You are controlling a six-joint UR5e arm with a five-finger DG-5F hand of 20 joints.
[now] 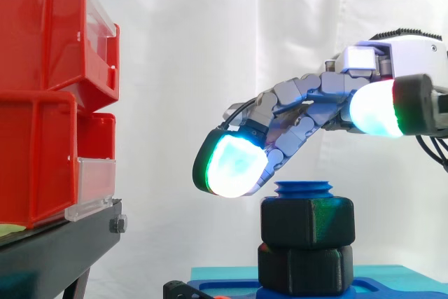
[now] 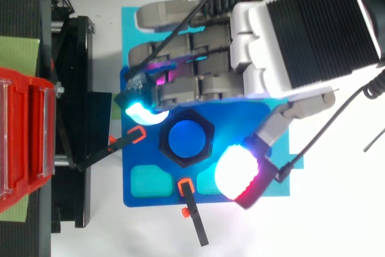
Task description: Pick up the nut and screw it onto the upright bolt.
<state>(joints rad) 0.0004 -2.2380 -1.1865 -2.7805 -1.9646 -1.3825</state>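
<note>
Loosely spread, the fingers hold nothing; they hover just above the nut.

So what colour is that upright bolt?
The bolt is blue, clearest in the top view, ringed by a black nut.

Counts: black hex nuts: 2 | blue bolt: 1 | red bins: 2 | black clamps: 2 | blue base plate: 1

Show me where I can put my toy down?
The teal pocket between the two clamps is bare, and the white table past the blue plate. Around the nut it is crowded: the robot hand hangs there.
</note>
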